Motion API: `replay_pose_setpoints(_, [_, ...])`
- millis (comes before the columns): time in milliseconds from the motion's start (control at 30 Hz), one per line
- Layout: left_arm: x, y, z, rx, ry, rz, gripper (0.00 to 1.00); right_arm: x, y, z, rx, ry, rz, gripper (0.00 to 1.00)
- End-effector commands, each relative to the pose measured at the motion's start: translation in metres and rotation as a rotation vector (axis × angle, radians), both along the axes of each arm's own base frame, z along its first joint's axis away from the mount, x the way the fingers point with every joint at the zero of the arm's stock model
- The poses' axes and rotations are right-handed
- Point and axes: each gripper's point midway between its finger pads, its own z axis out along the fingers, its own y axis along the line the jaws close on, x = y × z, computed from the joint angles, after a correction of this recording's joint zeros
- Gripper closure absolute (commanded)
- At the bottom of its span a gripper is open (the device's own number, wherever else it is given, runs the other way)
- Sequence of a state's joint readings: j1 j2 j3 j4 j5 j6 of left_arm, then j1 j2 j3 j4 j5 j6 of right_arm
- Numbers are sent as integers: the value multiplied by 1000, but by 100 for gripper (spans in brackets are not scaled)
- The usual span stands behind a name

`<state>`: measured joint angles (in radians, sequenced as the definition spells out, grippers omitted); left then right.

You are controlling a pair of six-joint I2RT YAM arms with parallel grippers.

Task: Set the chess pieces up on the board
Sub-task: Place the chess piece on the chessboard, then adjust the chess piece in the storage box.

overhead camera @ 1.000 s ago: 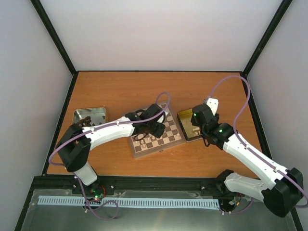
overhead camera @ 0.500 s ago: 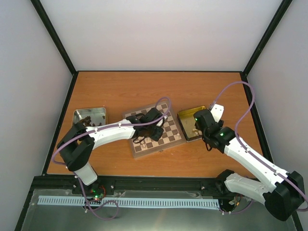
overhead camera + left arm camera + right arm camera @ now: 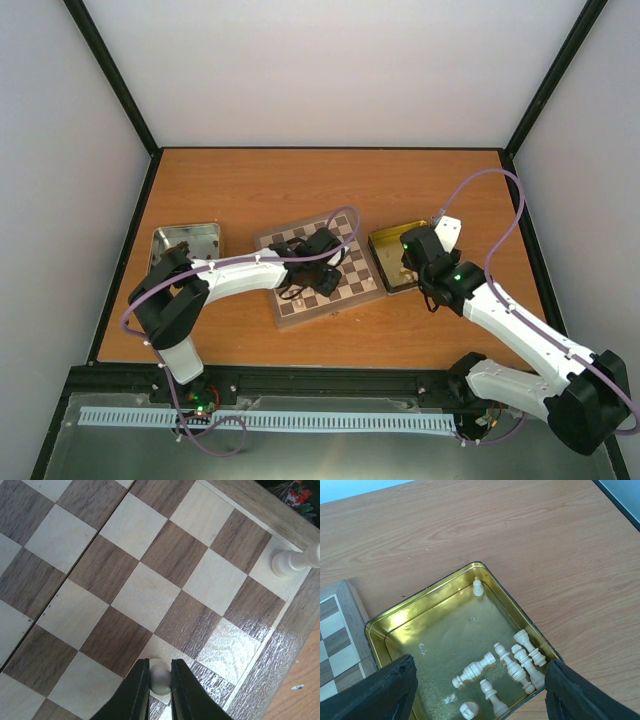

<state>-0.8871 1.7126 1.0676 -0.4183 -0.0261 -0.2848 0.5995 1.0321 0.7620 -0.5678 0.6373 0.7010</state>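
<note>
My left gripper [image 3: 160,665] is shut on the round head of a cream chess piece [image 3: 160,679] that stands on a light square near the middle of the board's [image 3: 145,587] near edge. Another cream piece [image 3: 292,561] stands on the corner square at the upper right. From above, the left gripper [image 3: 306,284] hangs over the near part of the board [image 3: 345,270]. My right gripper [image 3: 477,680] is open above the gold tin [image 3: 422,605], where several cream chess pieces [image 3: 520,661] lie on their sides and one [image 3: 478,587] stands in the far corner. Nothing is between its fingers.
The gold tin [image 3: 383,241] sits just right of the board. A silver metal tray [image 3: 200,234] with dark chessmen lies at the left. Bare orange tabletop [image 3: 330,185] stretches behind the board, inside black frame rails.
The left gripper has shifted slightly toward the board's near edge, still shut on the cream piece. The right gripper has drawn back a little over the gold tin, staying open.
</note>
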Motion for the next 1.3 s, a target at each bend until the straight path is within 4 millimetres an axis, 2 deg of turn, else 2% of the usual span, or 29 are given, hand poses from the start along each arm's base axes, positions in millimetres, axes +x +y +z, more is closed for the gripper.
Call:
replay_pose_setpoints(0, [-1,-7,2,-15,-17,-29,93,5,-1,3,15,-20,-22,30])
replay_pose_setpoints(400, [-5,-7,6,-39,-7,-32,87,5,0,1,24,-13,-24,30])
replay_pose_setpoints(600, [1,-11,20,-52,-34,-19,83,4,1,2,30,-11,-19,30])
replay_pose_setpoints(833, [6,-9,40,-73,-67,14,73,3,2,0,45,0,-8,29])
replay_pose_setpoints(1067, [8,-10,91,-175,-146,20,72,8,5,-1,87,15,16,30])
replay_pose_setpoints(1167, [14,3,121,-193,-209,71,72,15,13,-12,127,61,59,34])
replay_pose_setpoints(1267, [15,22,167,-228,-316,116,71,22,17,-31,140,131,60,41])
